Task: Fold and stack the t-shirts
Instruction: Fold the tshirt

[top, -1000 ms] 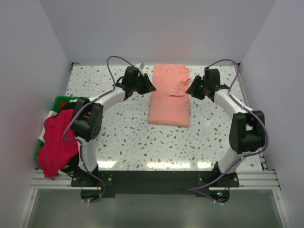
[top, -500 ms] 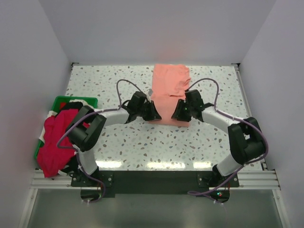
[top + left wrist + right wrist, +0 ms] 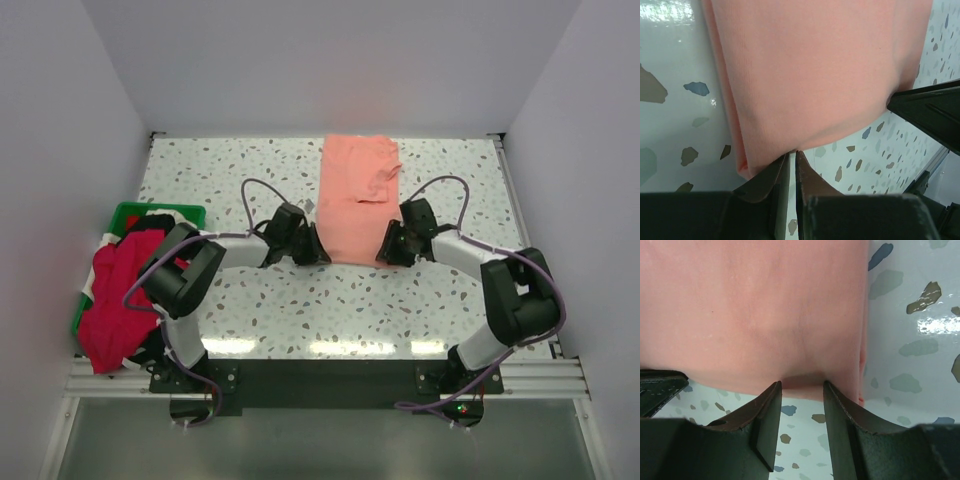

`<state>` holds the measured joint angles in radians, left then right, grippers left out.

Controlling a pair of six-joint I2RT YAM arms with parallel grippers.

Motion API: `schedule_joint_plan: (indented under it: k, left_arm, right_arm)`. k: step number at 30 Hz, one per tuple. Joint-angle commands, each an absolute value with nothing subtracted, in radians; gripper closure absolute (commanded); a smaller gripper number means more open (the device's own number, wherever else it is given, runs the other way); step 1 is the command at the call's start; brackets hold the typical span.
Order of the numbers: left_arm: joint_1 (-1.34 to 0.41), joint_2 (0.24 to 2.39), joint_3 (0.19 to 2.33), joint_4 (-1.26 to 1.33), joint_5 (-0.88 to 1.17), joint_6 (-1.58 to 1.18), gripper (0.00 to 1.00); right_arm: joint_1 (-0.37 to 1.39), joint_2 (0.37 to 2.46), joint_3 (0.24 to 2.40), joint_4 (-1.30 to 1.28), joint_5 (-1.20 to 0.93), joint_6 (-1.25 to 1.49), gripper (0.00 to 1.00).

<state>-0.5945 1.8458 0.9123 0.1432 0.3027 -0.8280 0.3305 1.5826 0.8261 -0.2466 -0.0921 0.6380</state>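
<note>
Salmon-pink t-shirt [image 3: 358, 200] lies folded mid-table [image 3: 220, 180], reaching the far edge. Left gripper [image 3: 792, 154] is at its near-left corner, fingers almost pressed together; can't tell if cloth's caught. Right gripper [image 3: 801, 385] is spread at the near hem. The crimson t-shirt [image 3: 115, 300] droops over the left edge.

Colours on the speckled table [image 3: 220, 175]

The table was white, flecked with grey, brown and blue chips. Toward twelve o'clock lay a plain salmon-pink t-shirt [image 3: 358, 205]. At nine o'clock a crimson t-shirt [image 3: 112, 300] hung over a green bin [image 3: 135, 210]. The left claw [image 3: 792, 155] and right claw [image 3: 802, 387] were black, the left arm [image 3: 235, 245] and right arm [image 3: 462, 250] white with black joints, and the cables [image 3: 440, 180] purple.
</note>
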Motion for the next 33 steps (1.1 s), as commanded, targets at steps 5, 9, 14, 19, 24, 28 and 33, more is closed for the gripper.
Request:
schedule_joint_plan:
  k: [5,9,14,19,24,28,33]
  left_arm:
    - [-0.578,1.715,0.862,0.160,0.293,-0.827,0.82]
    - [-0.566,1.640,0.825,0.120,0.250,-0.827,0.68]
    - [-0.529,1.643,0.821,0.115,0.232,-0.831,0.56]
    - [-0.523,1.721,0.854,0.124,0.210,-0.834,0.54]
    - [-0.523,1.813,0.877,0.150,0.225,-0.845,0.55]
    - [-0.525,1.819,0.858,0.160,0.226,-0.851,0.56]
    - [-0.538,1.815,0.847,0.129,0.187,-0.850,0.59]
  right_arm:
    - [0.321,1.460,0.821,-0.328,-0.020,0.607,0.55]
    - [0.310,1.391,0.805,-0.362,0.011,0.614,0.48]
    - [0.291,1.374,0.792,-0.357,0.014,0.627,0.45]
    - [0.276,1.425,0.795,-0.339,0.002,0.632,0.46]
    - [0.259,1.468,0.781,-0.302,-0.017,0.638,0.46]
    - [0.258,1.499,0.761,-0.269,-0.040,0.647,0.46]
    - [0.258,1.523,0.736,-0.229,-0.061,0.666,0.49]
